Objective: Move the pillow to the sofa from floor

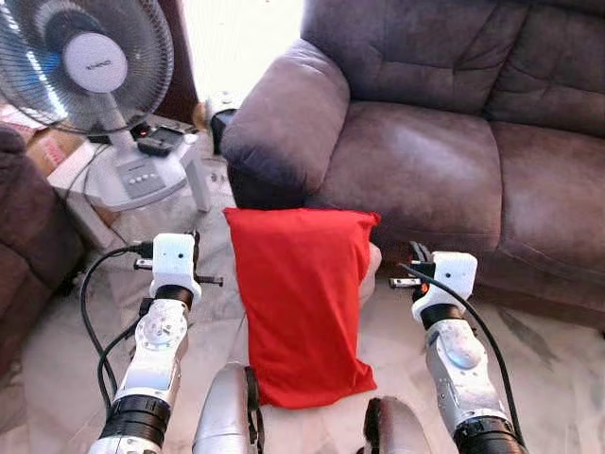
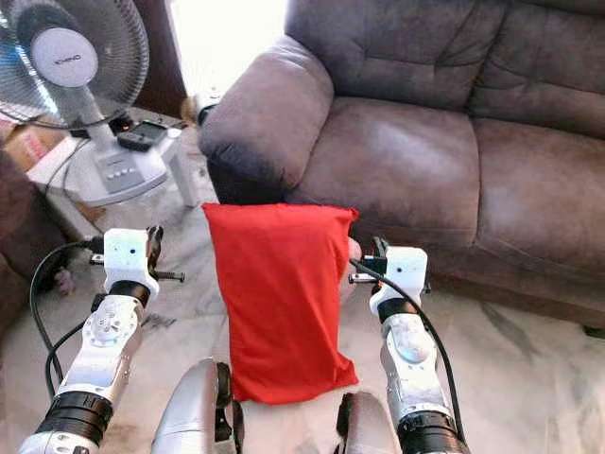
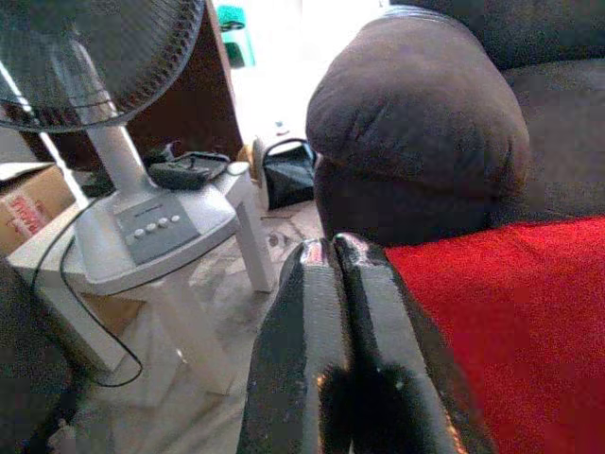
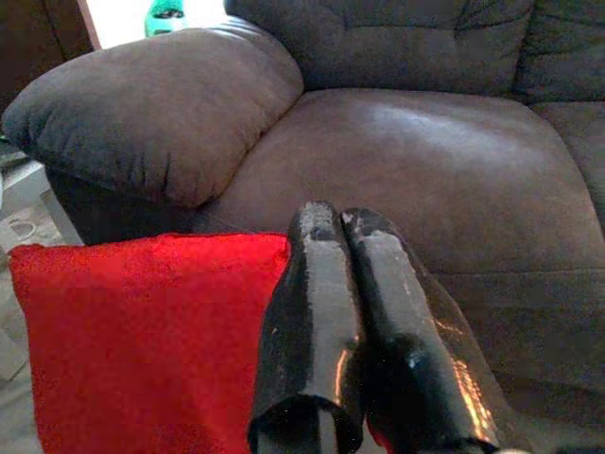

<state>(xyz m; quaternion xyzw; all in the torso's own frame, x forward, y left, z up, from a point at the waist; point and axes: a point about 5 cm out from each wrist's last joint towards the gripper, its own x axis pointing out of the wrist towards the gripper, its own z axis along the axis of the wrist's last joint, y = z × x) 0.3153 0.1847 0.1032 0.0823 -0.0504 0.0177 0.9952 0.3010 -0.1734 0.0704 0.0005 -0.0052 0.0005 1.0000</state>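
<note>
The left gripper [image 3: 333, 255] is hovering with its two black fingers pressed together on nothing, and the right gripper [image 4: 340, 222] is doing the same — pinched closed, empty. Between them the red pillow [image 1: 301, 312] is standing propped on the pale floor [image 1: 558, 378], its far top edge leaning against the front of the brown sofa [image 1: 444, 142] below the armrest. Its long axis is running near to far, so each gripper is flanking a long side; the right one is sitting closer, seemingly almost touching the pillow's edge, though the head views are not settling that. The left wrist view is showing the fan [image 3: 90, 57] on its white stand out to the left, while the right wrist view is showing the open seat cushion beyond the pillow
</note>
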